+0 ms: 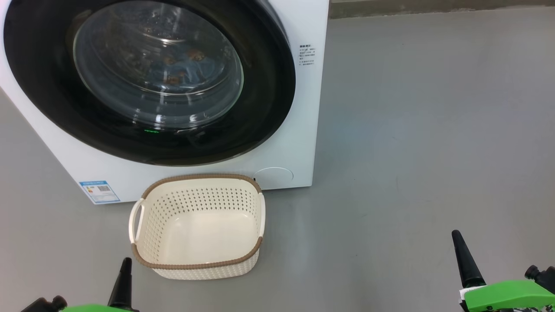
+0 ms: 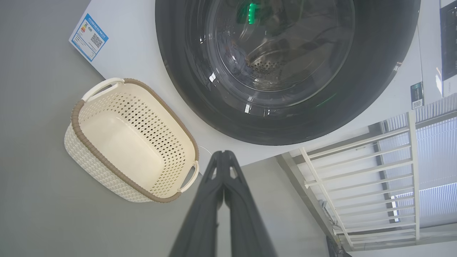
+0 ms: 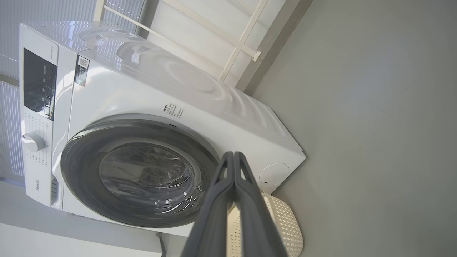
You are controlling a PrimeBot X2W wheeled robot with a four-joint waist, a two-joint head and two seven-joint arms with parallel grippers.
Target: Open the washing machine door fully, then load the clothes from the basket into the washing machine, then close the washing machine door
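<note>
The white washing machine (image 1: 299, 130) stands at the upper left with its round black door (image 1: 260, 104) shut flat against the front. Behind the glass window lie the clothes (image 1: 184, 65), blue with orange prints. The cream basket (image 1: 197, 225) sits on the floor just in front of the machine, nothing inside it. My left gripper (image 1: 125, 264) is shut at the bottom left, close to the basket's near-left corner. My right gripper (image 1: 457, 237) is shut at the lower right, far from the basket. In the wrist views both grippers (image 2: 223, 154) (image 3: 234, 155) show their fingers pressed together, holding nothing.
Grey floor (image 1: 425, 130) spreads wide to the right of the machine. A blue label sticker (image 1: 99, 191) marks the machine's lower left front. A white railing (image 2: 360, 171) and window blinds stand behind the machine. The control panel with a knob (image 3: 33, 142) is at the machine's top.
</note>
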